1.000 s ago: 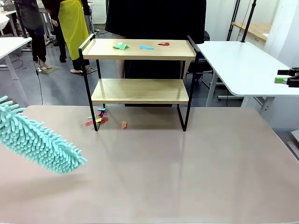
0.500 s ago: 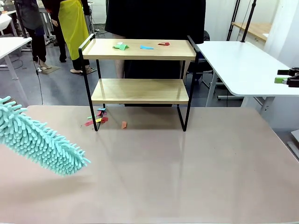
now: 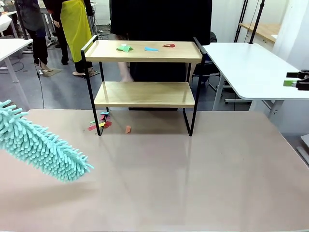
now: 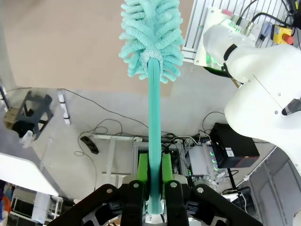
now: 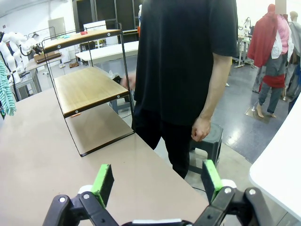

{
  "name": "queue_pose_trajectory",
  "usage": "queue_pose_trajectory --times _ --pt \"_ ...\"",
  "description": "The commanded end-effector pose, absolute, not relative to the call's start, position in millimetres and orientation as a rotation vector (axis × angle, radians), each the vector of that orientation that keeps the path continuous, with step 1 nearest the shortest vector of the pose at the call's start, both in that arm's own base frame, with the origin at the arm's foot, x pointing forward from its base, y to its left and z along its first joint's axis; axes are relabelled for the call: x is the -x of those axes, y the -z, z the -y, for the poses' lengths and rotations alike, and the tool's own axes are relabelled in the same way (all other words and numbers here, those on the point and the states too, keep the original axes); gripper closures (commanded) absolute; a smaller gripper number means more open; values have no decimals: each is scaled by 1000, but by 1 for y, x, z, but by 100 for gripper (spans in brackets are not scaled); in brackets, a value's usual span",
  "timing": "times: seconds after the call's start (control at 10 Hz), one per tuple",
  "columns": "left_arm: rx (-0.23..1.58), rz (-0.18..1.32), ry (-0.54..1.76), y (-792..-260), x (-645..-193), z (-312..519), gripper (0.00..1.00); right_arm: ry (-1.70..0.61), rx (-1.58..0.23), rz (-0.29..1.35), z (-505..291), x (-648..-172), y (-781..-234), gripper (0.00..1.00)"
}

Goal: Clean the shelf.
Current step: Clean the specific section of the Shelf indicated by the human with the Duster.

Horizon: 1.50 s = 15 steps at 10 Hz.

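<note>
The shelf (image 3: pixel 145 94) stands at the far middle of the brown table (image 3: pixel 193 179). Its top board carries a green scrap (image 3: pixel 125 48), a blue scrap (image 3: pixel 151 49) and a red scrap (image 3: pixel 169 45); the lower board is bare. A fluffy teal duster (image 3: pixel 41 150) hangs tilted over the table's left side. My left gripper (image 4: pixel 154 162) is shut on the duster's handle (image 4: pixel 154 108), with the duster's head (image 4: pixel 151 37) pointing away. My right gripper (image 5: pixel 157 181) is open and holds nothing. It sits at the right edge (image 3: pixel 291 79), looking sideways at the shelf (image 5: pixel 89 89).
Several coloured scraps (image 3: pixel 100 123) and an orange piece (image 3: pixel 128 129) lie on the table by the shelf's left leg. A person in black (image 3: pixel 159 19) stands right behind the shelf (image 5: pixel 188 70). A white table (image 3: pixel 251 67) stands at the right.
The duster's head has edged slightly to the right. The person behind the shelf has shifted a little. Both grippers keep their state.
</note>
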<state>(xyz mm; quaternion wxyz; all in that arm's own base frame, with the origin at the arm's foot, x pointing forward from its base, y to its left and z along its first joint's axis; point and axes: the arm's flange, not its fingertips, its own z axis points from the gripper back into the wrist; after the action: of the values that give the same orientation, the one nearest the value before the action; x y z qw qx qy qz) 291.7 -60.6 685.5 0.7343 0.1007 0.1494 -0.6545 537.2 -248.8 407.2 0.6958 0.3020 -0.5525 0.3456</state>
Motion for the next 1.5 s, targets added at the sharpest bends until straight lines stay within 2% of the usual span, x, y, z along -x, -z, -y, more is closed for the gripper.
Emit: queue_pose_trajectory --times 0.0,1.4 --pt "-213 -313 1437 -688 -289 60 86 -775 -672 1234 247 -537 -410 0" --pt "-213 -313 1437 -688 -289 60 86 -775 -672 1234 247 -537 -410 0"
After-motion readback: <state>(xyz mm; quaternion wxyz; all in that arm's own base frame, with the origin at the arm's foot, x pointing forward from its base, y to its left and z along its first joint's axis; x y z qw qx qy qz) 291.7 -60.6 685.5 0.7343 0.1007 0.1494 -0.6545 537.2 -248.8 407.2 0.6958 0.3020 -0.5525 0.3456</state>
